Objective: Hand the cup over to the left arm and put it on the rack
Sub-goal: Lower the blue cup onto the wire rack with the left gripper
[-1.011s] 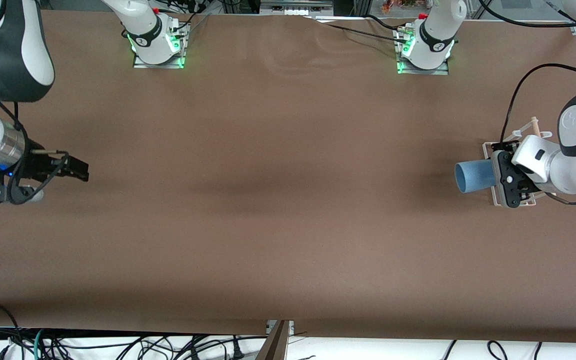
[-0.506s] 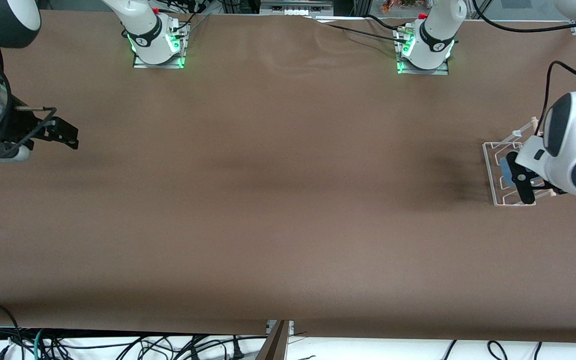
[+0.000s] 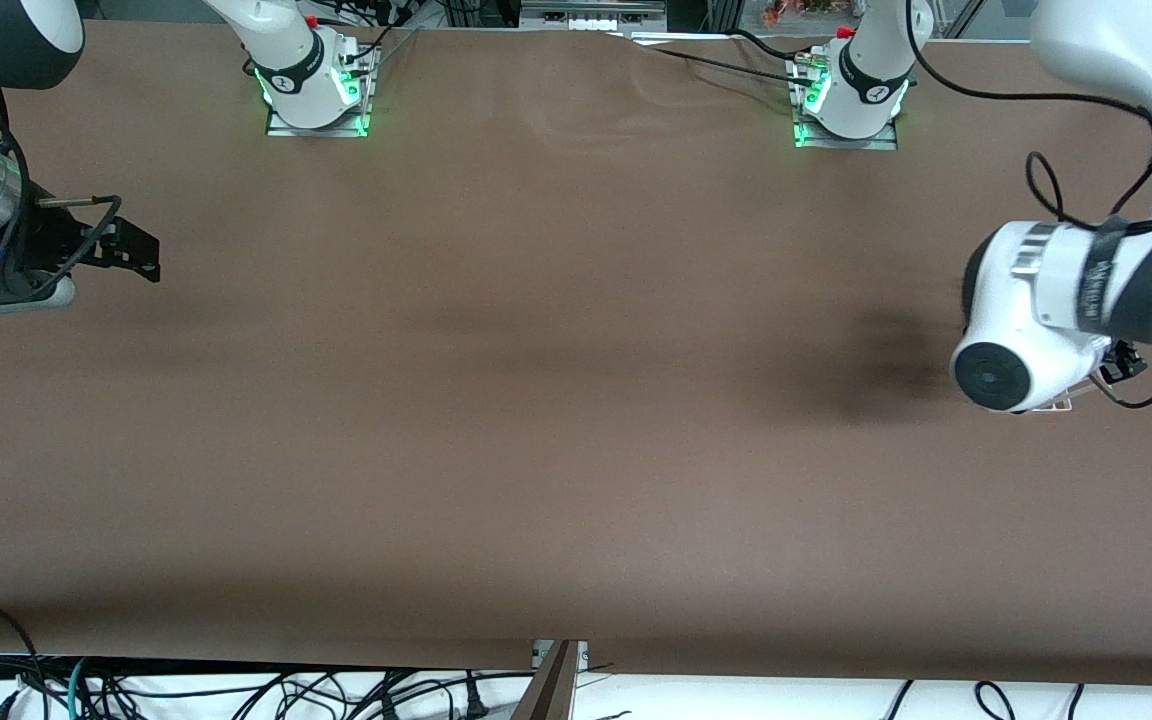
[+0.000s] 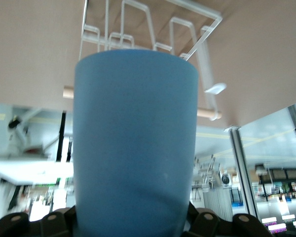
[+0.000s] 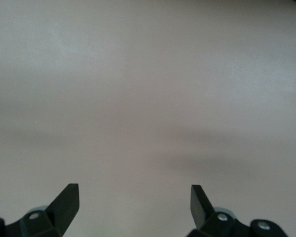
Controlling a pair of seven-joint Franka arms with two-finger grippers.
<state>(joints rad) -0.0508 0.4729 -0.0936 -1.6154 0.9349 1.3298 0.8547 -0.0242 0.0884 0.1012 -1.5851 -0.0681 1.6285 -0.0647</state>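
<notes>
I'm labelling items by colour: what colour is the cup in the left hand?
Light blue, plain and unpatterned; the cup shows best in the left wrist view.

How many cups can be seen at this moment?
1. The light-blue cup is held in the left gripper, just off the white wire rack at the left arm's end of the table. The front view hides it under the left arm.

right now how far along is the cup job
Done: the handover. The left gripper has its jaws shut on the cup, while the right gripper waits with jaws open and empty over bare table at its own end. In hand: the cup is aimed mouth-first at the rack, not yet on it. Left: seat it and let go.
</notes>
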